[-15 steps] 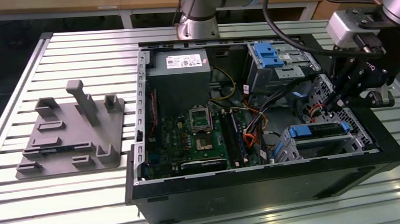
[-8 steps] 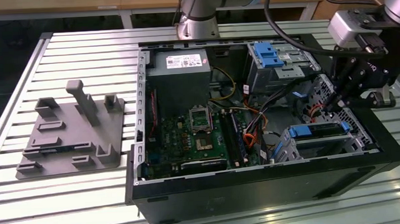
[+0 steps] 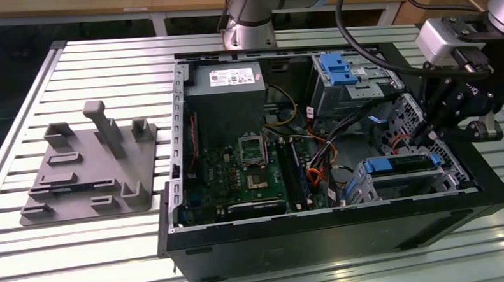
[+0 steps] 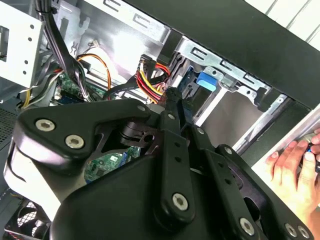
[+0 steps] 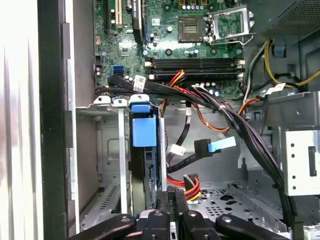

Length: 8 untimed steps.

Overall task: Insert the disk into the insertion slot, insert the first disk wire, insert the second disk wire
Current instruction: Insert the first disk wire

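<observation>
The hand (image 5: pixel 171 195) is hanging just inside the case's side wall (image 5: pixel 50 125), its 2 fingers drawn narrow with nothing showing between them. In the exterior view the hand (image 3: pixel 419 135) is pointing down just above the disk (image 3: pixel 398 164). In the first wrist view the disk (image 5: pixel 144 135) is standing edge-on just ahead of the fingertips. It is sitting inside the insertion slot (image 5: pixel 107 150), its blue end lying level with the cage's tabbed edge. Thin silver walls are closing in on both sides of the disk, leaving little room there. Beside it, a red, yellow and black power plug (image 5: pixel 190 181) and a blue-tipped wire (image 5: pixel 215 146) are lying loose over the perforated floor, apart from the disk. A thick black wire bundle (image 5: pixel 240 125) is crossing the open pocket above them. Further off, the motherboard (image 5: pixel 190 35) is lying flat. In the exterior view the taller cage (image 3: pixel 351 79) is standing at the case's far corner. On the slatted counter (image 3: pixel 104 71), a grey fixture (image 3: pixel 87 167) is sitting well apart from the case.
</observation>
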{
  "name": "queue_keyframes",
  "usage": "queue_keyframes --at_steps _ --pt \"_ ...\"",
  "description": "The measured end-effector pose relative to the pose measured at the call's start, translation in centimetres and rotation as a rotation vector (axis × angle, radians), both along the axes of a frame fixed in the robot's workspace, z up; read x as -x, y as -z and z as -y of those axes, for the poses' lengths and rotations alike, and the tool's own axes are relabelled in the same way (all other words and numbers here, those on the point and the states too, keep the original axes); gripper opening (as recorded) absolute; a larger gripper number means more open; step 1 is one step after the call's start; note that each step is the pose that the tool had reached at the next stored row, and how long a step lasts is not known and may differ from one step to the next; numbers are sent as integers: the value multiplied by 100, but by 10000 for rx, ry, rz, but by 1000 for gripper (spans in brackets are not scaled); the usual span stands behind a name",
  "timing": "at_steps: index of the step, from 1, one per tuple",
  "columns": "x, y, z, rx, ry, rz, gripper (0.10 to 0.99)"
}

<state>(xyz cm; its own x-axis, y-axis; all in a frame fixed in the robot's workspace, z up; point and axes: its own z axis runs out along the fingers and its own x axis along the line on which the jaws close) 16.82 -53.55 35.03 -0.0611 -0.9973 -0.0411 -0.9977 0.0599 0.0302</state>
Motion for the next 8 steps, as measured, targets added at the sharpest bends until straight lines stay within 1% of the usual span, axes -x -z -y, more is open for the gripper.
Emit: queue_keyframes --at_steps 2,3,8 --pt "0 1 0 101 0 -2 165" --pt "0 3 0 128 0 -1 165" --pt "0 2 -2 133 -1 -2 165"
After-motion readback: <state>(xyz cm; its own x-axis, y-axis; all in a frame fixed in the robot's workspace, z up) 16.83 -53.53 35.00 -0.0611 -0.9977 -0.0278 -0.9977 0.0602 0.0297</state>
